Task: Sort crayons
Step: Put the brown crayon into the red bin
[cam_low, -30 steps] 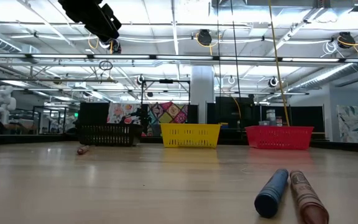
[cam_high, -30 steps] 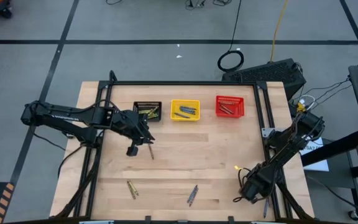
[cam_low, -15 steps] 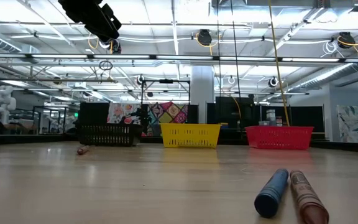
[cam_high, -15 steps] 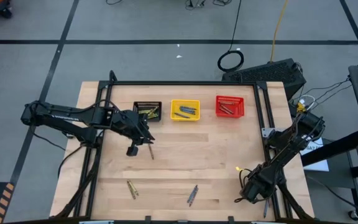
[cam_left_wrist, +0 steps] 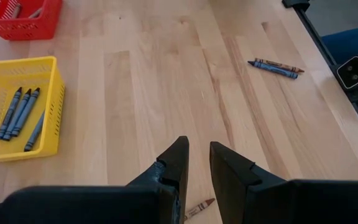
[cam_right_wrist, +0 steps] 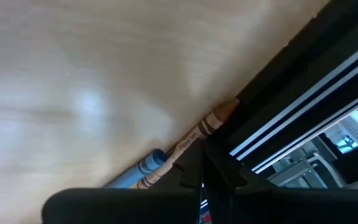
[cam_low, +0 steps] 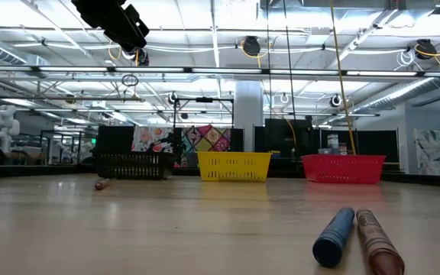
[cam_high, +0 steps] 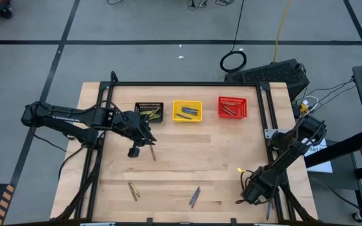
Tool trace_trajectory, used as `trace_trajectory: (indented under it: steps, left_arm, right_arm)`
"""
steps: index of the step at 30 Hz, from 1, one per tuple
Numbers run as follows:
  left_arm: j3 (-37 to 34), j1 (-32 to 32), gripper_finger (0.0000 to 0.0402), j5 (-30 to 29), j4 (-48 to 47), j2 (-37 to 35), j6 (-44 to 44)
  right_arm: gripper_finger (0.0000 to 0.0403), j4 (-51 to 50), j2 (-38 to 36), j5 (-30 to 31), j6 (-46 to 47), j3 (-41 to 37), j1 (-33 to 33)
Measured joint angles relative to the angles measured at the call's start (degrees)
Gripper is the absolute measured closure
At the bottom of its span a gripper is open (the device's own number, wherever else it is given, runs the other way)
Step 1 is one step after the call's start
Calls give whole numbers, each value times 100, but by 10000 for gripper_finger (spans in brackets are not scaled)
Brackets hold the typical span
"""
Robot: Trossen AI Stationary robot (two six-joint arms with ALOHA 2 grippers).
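Risk: missed pick at left tool [cam_left_wrist: 199,163].
Hovered open, empty, above brown crayon [cam_left_wrist: 199,208]; could roll on bench [cam_left_wrist: 166,87]. Right tool [cam_high: 251,193] closed.

Bare wood fills the table [cam_high: 187,160] centre. At twelve o'clock the black basket [cam_high: 148,112], yellow basket [cam_high: 187,111] and red basket [cam_high: 232,107] line the far edge. The left gripper [cam_high: 148,143] hangs at ten o'clock; loose crayons [cam_high: 194,197] lie at six.

Matt pale wood table [cam_high: 187,169]; baskets [cam_low: 234,165] seemingly plastic mesh.
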Motion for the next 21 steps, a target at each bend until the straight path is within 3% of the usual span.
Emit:
trace_trajectory:
  steps: [11,21]
  left_arm:
    - [0,-2,333,0,1,0,2]
    - [-2,0,333,-124,4,0,7]
  right_arm:
    - [403,124,67,63,-132,-10,-31]
    - [403,-40,48,634,-733,-17,-423]
